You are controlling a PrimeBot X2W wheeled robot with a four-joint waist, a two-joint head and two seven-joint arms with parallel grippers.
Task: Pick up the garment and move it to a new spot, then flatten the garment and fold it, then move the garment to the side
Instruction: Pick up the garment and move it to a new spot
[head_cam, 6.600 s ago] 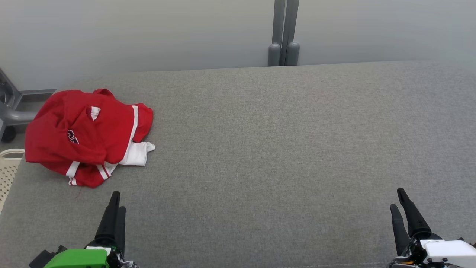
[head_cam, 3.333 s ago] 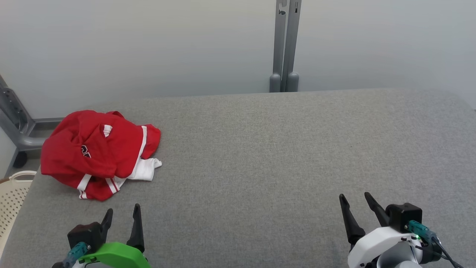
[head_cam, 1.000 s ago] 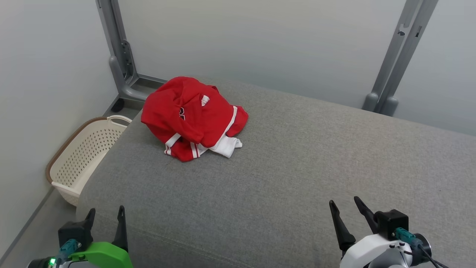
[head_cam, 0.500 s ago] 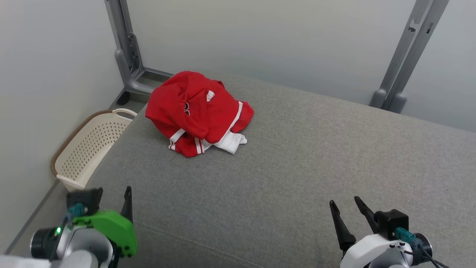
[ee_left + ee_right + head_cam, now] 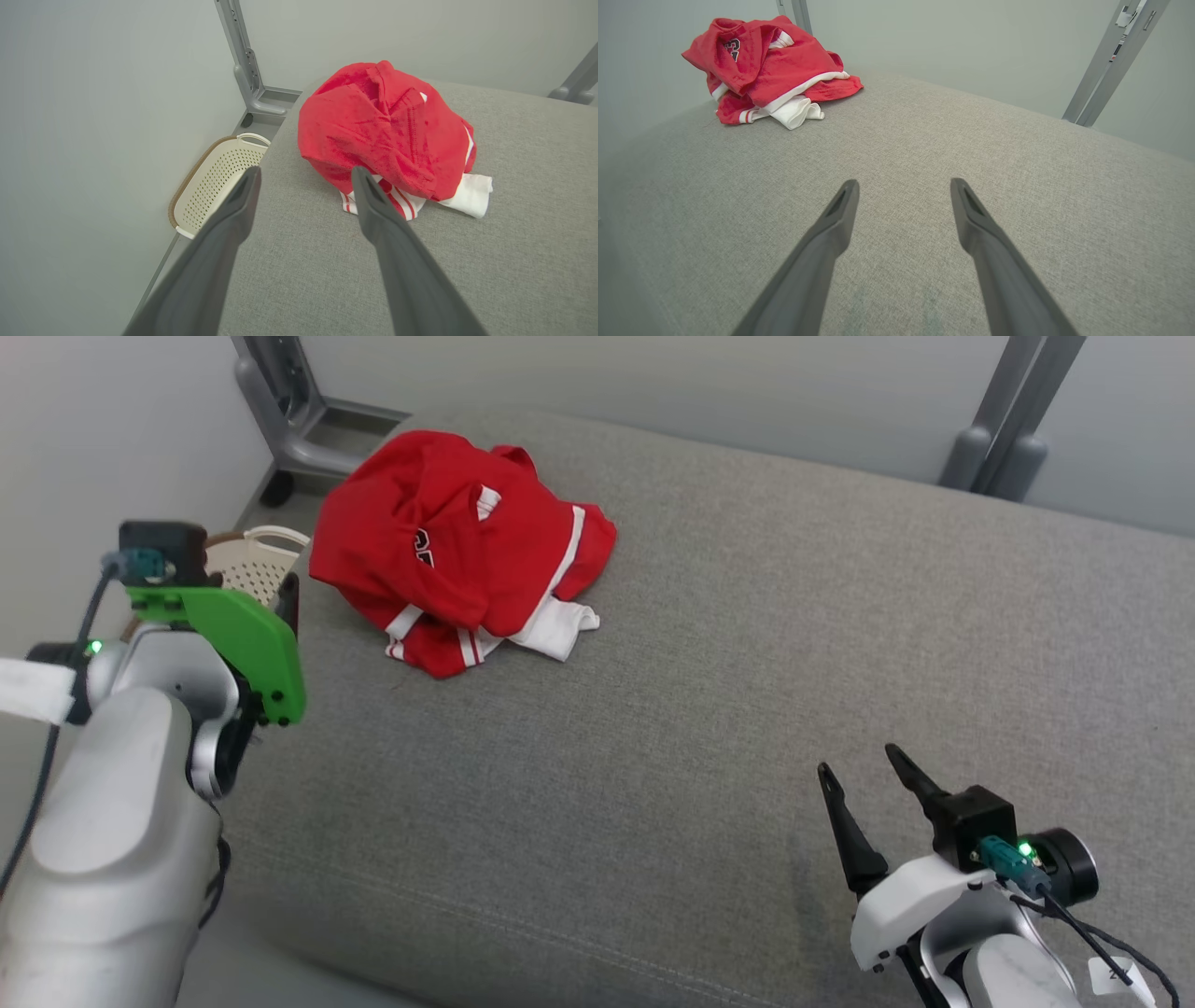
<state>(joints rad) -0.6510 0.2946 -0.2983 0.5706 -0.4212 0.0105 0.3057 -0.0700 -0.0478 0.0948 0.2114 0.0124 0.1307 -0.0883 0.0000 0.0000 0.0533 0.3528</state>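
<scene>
Red garment (image 5: 448, 541) with white stripes – grey couch (image 5: 747, 644), cream basket (image 5: 212, 182).

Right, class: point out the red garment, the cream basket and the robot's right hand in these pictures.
red garment (image 5: 467, 551), head view, on its red top layer.
cream basket (image 5: 210, 179), left wrist view, on its perforated inner wall.
right hand (image 5: 903, 183), right wrist view, midway between its open fingertips.

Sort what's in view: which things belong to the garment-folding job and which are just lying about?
Job: crumpled red jersey, grey cushion under it, left claw, right claw, both open.
Lying about: cream laundry basket beside the cushion, grey metal posts.
</scene>
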